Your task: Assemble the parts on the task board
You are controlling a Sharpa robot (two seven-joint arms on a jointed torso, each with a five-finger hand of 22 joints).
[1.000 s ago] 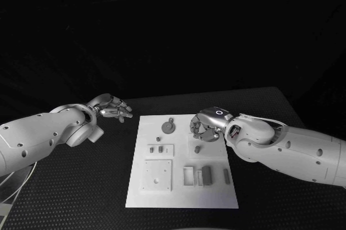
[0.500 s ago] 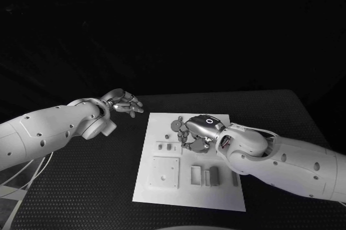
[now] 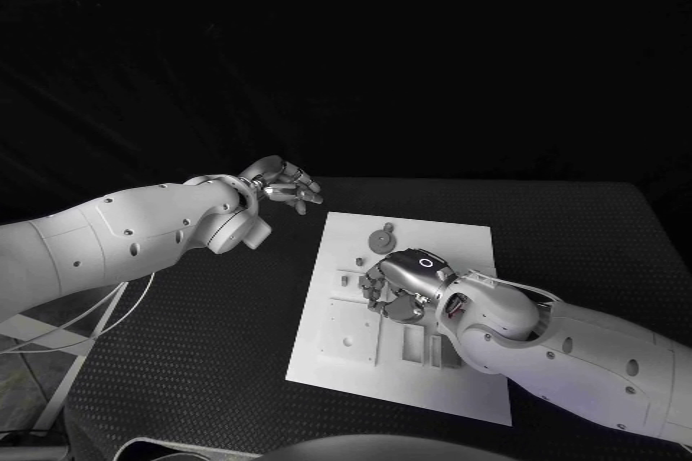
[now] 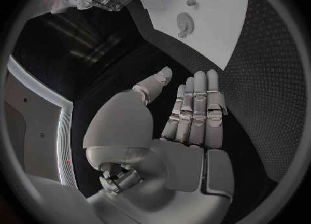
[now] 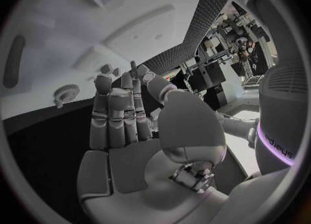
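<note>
White task board (image 3: 447,381): lies mid black tabletop (image 3: 188,361), grey parts (image 3: 381,239) on it.
Right hand (image 3: 397,281): over board's middle, fingers curled, most likely holding a small part.
Left hand (image 3: 284,184): empty, fingers extended, beyond board's far corner.

The task board (image 3: 433,381) is plain white, and the parts (image 3: 381,239) on it read grey against it. Beyond the fingertips of the left hand (image 3: 284,185), which is silver, the table (image 3: 188,331) is black with a fine dotted texture. The right hand (image 3: 397,284) is silver too, with a small pale ring mark on its dark back. Both arms are white.
</note>
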